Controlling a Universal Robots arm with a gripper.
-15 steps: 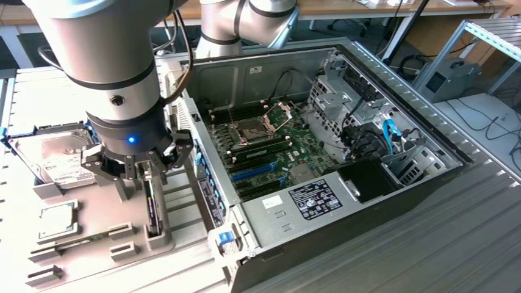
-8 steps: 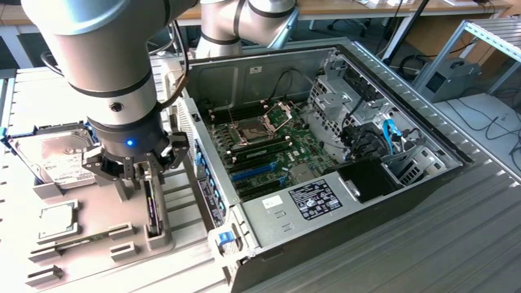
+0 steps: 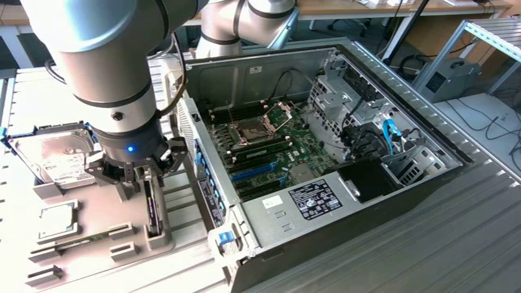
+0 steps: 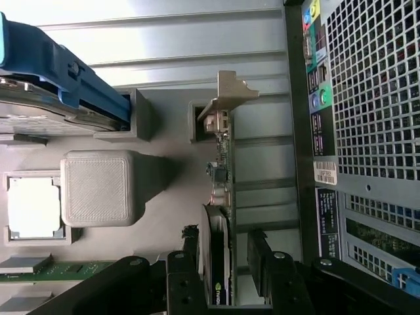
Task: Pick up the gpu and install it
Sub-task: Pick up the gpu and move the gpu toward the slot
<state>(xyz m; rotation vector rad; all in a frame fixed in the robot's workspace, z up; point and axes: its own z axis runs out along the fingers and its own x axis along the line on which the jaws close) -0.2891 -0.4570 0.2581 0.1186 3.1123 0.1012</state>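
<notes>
Single-arm workstation at the pick stage. The black two-finger gripper (image 3: 136, 180) (image 4: 224, 248) hangs low over the pale grey plastic tray (image 3: 97, 201). Its jaws are partly open, one on each side of the gpu (image 3: 152, 210) (image 4: 222, 197), and nothing is clamped between them. The gpu is a thin black-faced card with a dark circuit board and a silver metal bracket, and it stands on edge in a narrow grey holder (image 3: 158, 235) on the tray, just beside the outer wall of the open black-and-grey steel computer case (image 3: 440, 140).

Likely faults: an off-centre closure may press on board components rather than the flat faces. An uneven grip may tilt the card in the holder. The bracket, seated in a socket at the far end, may snag on a skewed lift. The case wall, so near, leaves little room sideways.

Surroundings: a silver boxy hard drive (image 3: 61, 160) with a white label, a square silver processor (image 3: 55, 220), a green memory stick (image 3: 82, 239) and a ribbed grey block (image 4: 98, 187) share the tray. Inside the case lie the green motherboard (image 3: 281, 146) and its blue slots (image 3: 252, 173), with black cables near
</notes>
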